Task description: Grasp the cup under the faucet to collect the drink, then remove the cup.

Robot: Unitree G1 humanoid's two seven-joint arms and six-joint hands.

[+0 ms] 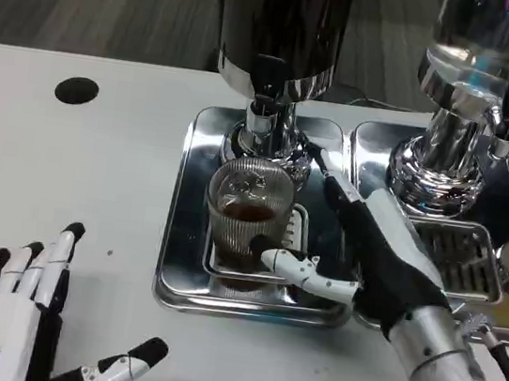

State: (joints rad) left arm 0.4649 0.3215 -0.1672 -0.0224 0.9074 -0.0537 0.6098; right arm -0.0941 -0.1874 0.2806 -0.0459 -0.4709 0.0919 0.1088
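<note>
Right robot hand (pixel 369 254) reaches around the ribbed cup (pixel 248 216), fingers on both sides (I can't tell if they press it). That cup, holding dark drink, stands on a steel tray (pixel 178 265) beneath the faucet (pixel 266 97). Left robot hand (pixel 24 310) hovers spread, empty, above the bench (pixel 66 183).

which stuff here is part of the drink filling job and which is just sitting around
Part of the job:
ribbed glass cup, partly filled with dark drink
dark dispenser's faucet above it
steel drip tray under it
right hand, fingers at the cup

Just there:
clear dispenser
second tray
left hand, hovering open
black hole in table
</note>
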